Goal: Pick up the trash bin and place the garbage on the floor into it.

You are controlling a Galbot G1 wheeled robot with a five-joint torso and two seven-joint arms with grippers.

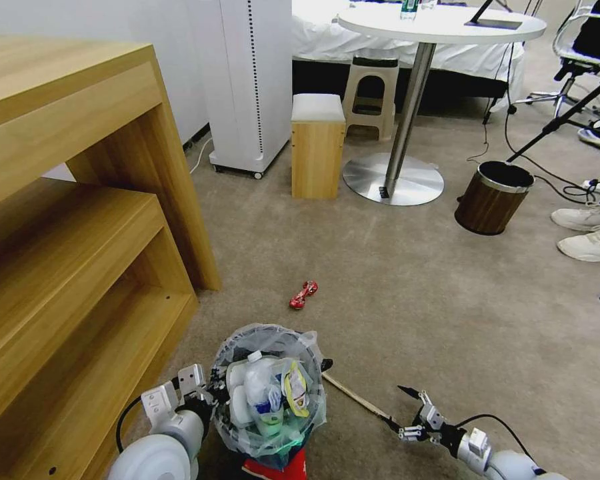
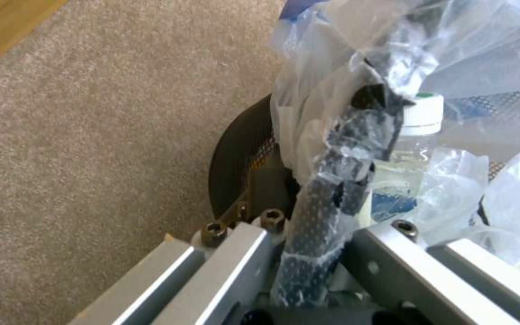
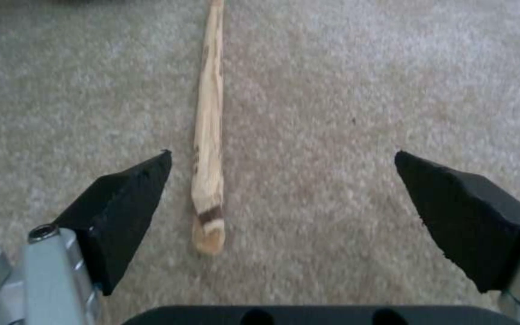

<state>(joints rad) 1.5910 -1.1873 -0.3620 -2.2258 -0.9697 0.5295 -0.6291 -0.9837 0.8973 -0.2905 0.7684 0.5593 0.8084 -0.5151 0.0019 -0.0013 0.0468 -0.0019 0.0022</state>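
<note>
Right gripper (image 3: 281, 198) astride wooden stick (image 3: 209, 135) — apart.

My left gripper (image 1: 203, 390) is clamped on the rim of the bin (image 1: 268, 393), a dark wire mesh one lined with a crinkly clear bag, already holding bottles and wrappers. A wooden stick (image 3: 209, 131) lies flat on the beige carpet (image 1: 413, 287) just right of the bin, its near end between the spread fingers of my right gripper (image 3: 284, 216), untouched. A red wrapper (image 1: 303, 295) lies farther ahead on the carpet, apart from both
</note>
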